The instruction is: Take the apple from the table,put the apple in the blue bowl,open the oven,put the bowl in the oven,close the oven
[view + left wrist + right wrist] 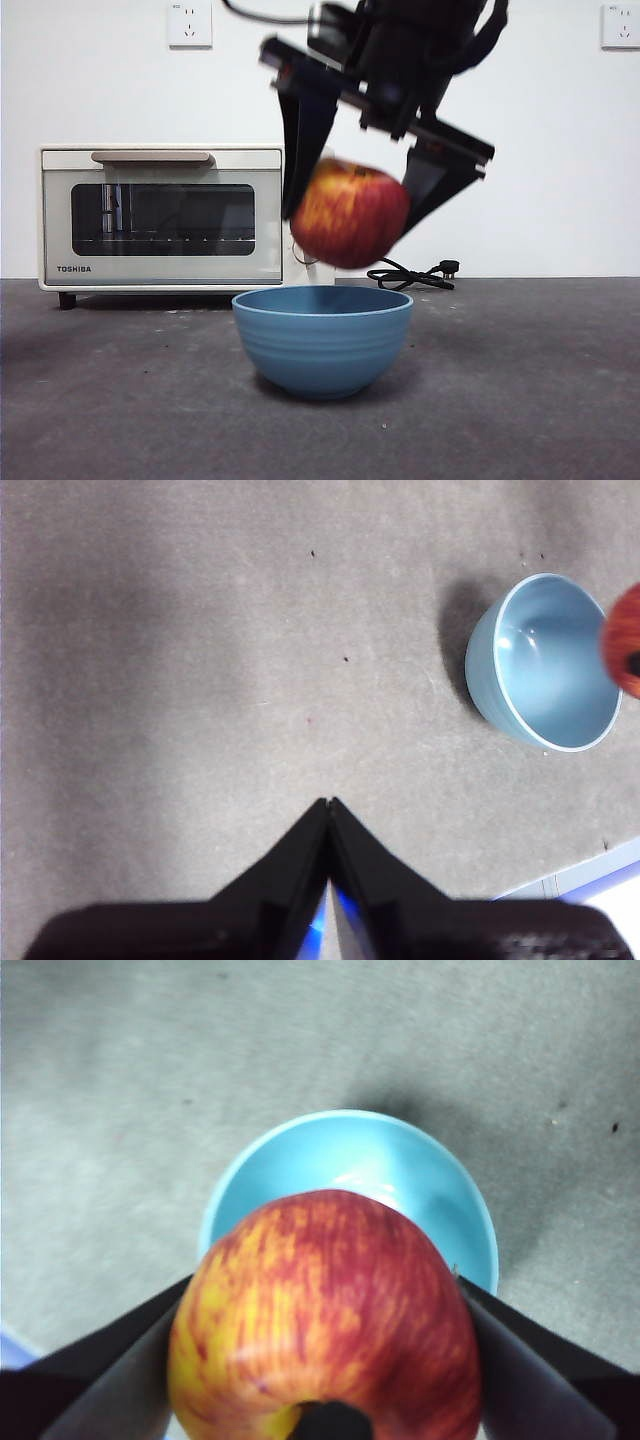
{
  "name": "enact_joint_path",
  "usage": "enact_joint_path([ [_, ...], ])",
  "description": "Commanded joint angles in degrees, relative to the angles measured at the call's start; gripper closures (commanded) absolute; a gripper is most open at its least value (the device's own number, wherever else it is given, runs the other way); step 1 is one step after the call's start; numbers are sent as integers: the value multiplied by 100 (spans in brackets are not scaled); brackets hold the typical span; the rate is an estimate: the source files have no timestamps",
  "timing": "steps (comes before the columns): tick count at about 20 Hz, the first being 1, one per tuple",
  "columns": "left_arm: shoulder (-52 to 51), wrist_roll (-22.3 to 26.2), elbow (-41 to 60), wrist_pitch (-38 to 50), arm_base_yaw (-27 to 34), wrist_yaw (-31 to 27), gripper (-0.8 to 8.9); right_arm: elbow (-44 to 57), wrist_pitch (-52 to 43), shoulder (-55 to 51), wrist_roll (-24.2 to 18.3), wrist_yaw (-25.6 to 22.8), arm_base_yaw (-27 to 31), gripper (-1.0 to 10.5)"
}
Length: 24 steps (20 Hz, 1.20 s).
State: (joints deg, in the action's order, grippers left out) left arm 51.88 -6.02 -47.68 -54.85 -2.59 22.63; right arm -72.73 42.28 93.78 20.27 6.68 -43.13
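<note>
Right hand [350, 215]: it is coming in from the top of the front view and grasping the apple between its two black jaws, one jaw pressing on each side of the fruit.
Apple [350, 215]: red with yellow-orange streaks, it is hanging in the air right above the blue bowl, clear of the rim and not touching it. In the right wrist view the apple [325, 1315] is filling the space between the jaws, its dark stem dimple facing the camera.
Blue bowl [322, 340]: it is sitting upright on the desk, in front of the oven's right end, with nothing showing inside it. Its pale blue inside [400, 1175] is showing past the apple in the right wrist view.
Left hand [329, 802]: its jaws are pressing together tip to tip, clenched on nothing, and it is hovering over bare desk well apart from the bowl [545, 665].
Oven [160, 215]: cream-white, marked Toshiba, it is standing at the back left of the desk with its dark glass door closed and its tan bar handle along the top.
Cord [412, 275]: a black cable is lying coiled on the desk behind the bowl.
Desk [520, 400]: dark grey and matte, it is carrying the bowl, the oven and the cord.
</note>
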Motion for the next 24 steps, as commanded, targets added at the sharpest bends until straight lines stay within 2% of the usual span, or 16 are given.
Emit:
enact_joint_path([
  [1, 0, 70, 0, 13, -13, -11, 818, -229, -33, 356, 101, 68, -4, 950],
  [7, 0, 70, 0, 9, -13, -13, 817, -678, 308, 1088, 42, 120, -28, 950],
  [18, 0, 70, 0, 9, -13, -13, 818, -678, 234, 1554, -26, -481, -380, 935],
  [19, 0, 70, 0, 9, -13, -13, 817, -678, 245, 1565, -22, -483, -378, 887],
  [21, 0, 70, 0, 11, -13, -13, 817, -678, 262, 1569, -17, -481, -380, 654],
  [23, 0, 70, 0, 11, -13, -13, 818, -678, 267, 1576, -20, -483, -380, 506],
  [24, 0, 70, 0, 11, -13, -13, 818, -678, 258, 1578, 13, -483, -380, 469],
])
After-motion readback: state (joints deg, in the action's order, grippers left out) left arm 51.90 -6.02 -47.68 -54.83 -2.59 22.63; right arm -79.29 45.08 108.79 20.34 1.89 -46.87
